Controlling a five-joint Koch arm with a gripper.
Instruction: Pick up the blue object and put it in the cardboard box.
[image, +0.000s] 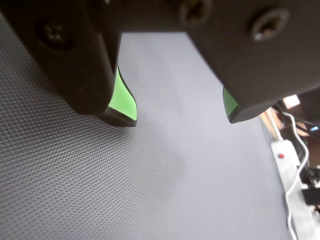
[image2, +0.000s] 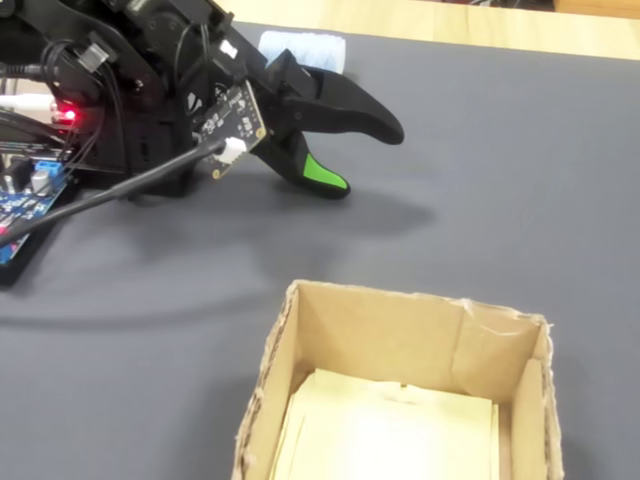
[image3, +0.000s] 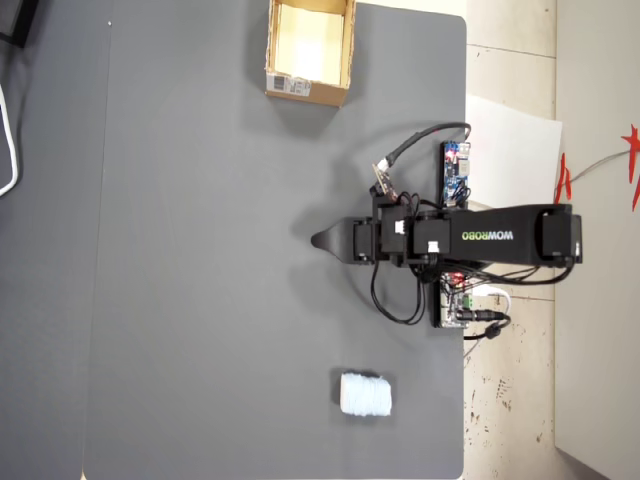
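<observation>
The blue object (image3: 364, 394), a pale whitish-blue soft lump, lies near the lower edge of the grey mat in the overhead view. In the fixed view the blue object (image2: 300, 47) peeks out behind the arm. The cardboard box (image3: 305, 88) stands open at the top of the mat, its white label facing the arm; in the fixed view the cardboard box (image2: 400, 302) fills the foreground. My gripper (image: 180, 117) hangs low over bare mat, open, its green pads apart with nothing between them. The gripper (image2: 365, 160) sits between box and lump (image3: 320, 240), touching neither.
The arm's base, wires and a blue circuit board (image3: 455, 170) sit at the mat's right edge in the overhead view. A white power strip (image: 287, 165) with cables lies off the mat at the right of the wrist view.
</observation>
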